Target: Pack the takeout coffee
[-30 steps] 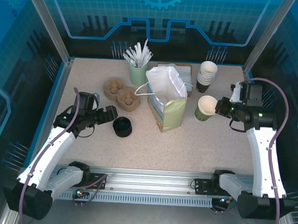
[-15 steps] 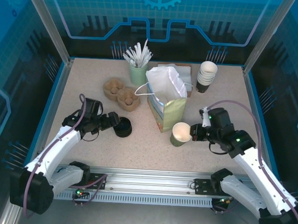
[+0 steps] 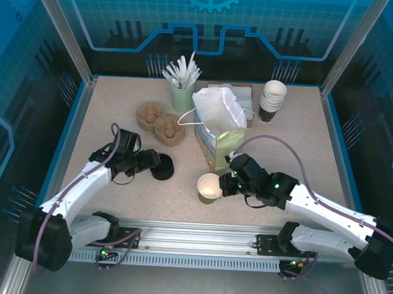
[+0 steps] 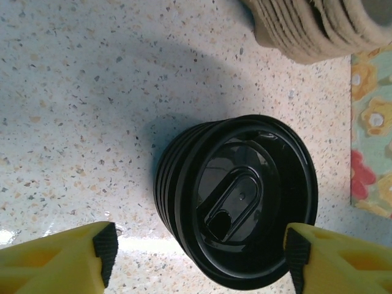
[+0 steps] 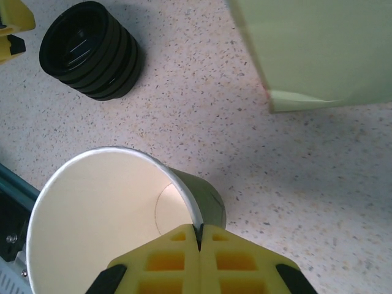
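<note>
**Open-topped cup held just below the bag**
A pale green paper cup (image 3: 209, 186) with a white inside is pinched at its rim by the right gripper (image 3: 226, 185), whose jaws are closed on the cup wall, at 6 o'clock from the white-and-green paper bag (image 3: 218, 132). Whether its base rests on the table cannot be told. At 9 o'clock from the cup, a stack of round black plastic lids (image 3: 162, 166) is just ahead of the left gripper (image 3: 153, 163), jaws spread wide.
</note>
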